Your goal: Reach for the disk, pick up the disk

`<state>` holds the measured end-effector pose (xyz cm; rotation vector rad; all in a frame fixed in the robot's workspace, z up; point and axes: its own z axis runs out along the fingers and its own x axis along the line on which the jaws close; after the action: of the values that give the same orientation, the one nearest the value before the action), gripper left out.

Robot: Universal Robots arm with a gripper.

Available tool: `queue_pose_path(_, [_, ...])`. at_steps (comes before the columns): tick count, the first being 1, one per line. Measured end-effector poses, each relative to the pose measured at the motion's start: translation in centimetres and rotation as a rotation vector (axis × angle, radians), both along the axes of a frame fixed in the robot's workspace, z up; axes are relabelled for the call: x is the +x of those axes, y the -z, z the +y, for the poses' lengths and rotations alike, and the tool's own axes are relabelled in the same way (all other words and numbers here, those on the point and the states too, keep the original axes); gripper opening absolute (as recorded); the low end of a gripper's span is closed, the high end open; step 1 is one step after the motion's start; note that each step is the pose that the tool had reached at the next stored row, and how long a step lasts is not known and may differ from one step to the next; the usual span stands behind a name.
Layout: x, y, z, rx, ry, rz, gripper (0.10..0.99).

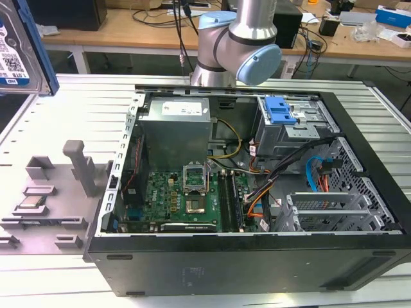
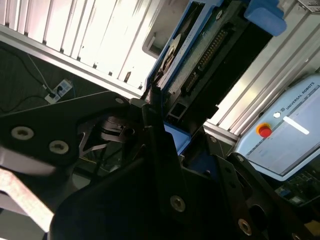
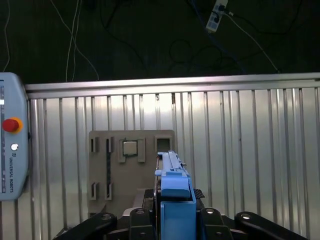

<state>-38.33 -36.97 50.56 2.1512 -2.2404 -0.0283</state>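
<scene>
Ok so your gripper [image 3: 173, 195] has the disk [image 3: 176, 206]. In the first wrist view the black fingers [image 3: 148, 201] sit tight on either side of its blue rail, closed down as far as the disk lets them, and there's nothing else in the grip. The second wrist view shows the disk [image 2: 200, 55] edge-on with its connector row facing the camera and one finger [image 2: 156, 125] running up along its side.

The disk is up in the air, well clear of the ribbed table [image 3: 250, 150]. In the exterior view the disk [image 1: 16, 54] is in the top corner on the exterior view's left. Its label side is showing, with a blue rail down one edge, and it's well apart from the open computer case [image 1: 257, 269].

Under your gripper in the first wrist view, a grey holder plate [image 3: 100, 165] lies flat on the table with a small square chip [image 3: 130, 147] sitting in one of its slots. Off to one side is a control tablet [image 3: 12, 165] with a red button.

In the exterior view the arm [image 1: 237, 45] stands behind the case. A blue latch [image 1: 280, 110] sits on the drive cage inside it.
</scene>
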Motion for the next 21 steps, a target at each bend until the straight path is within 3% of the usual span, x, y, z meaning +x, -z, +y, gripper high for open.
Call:
queue_pose_path(6, [0.00,0.00,0.00,0.000,0.000,0.0001,0.369])
queue_pose_path(9, [0.49,0.00,0.00,0.000,0.000,0.0001,0.369])
queue_pose_path(11, [1.70,0.00,0.01,0.000,0.000,0.0002,0.369])
queue_pose_path(21, [5.69,0.00,0.01,0.000,0.000,0.0002,0.369])
